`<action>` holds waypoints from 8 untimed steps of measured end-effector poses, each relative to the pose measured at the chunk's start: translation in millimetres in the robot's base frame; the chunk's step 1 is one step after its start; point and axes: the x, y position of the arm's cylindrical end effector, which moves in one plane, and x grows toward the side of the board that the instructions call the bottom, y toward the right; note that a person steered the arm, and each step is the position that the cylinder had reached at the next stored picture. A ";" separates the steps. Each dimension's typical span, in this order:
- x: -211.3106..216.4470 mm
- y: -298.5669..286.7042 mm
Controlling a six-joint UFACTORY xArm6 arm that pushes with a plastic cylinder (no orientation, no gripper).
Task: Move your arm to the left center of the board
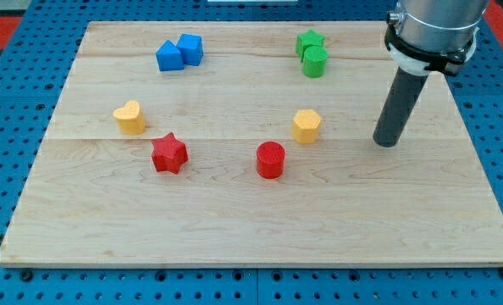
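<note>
We are looking down on a pale wooden board [260,220] that is lying on a blue pegboard bench [6,127], its planks running left to right with faint seams between them. Our arm is ending in a straight dark rod, and my tip [387,142] is resting on the board's right side, about midway between far and near edges. We have no grasping tool here, so nothing is being held or released; the rod is simply standing nearly upright, touching no block.

The yellow hexagonal block [306,125] is sitting to the left of my tip, clearly apart from it. The red cylinder [270,159] is lying a little nearer and further left. Far of the tip, the green star [310,41] and green cylinder [315,61] are pressing together. At the far left, two blue blocks [179,52] are touching. On the left centre, the yellow heart [129,117] and the red star [169,153] are sitting near each other, well apart from the tip.
</note>
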 end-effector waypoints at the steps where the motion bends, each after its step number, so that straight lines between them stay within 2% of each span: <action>1: 0.0 0.0; 4: 13.9 10.6; 6: 31.3 64.1; 8: 37.9 66.2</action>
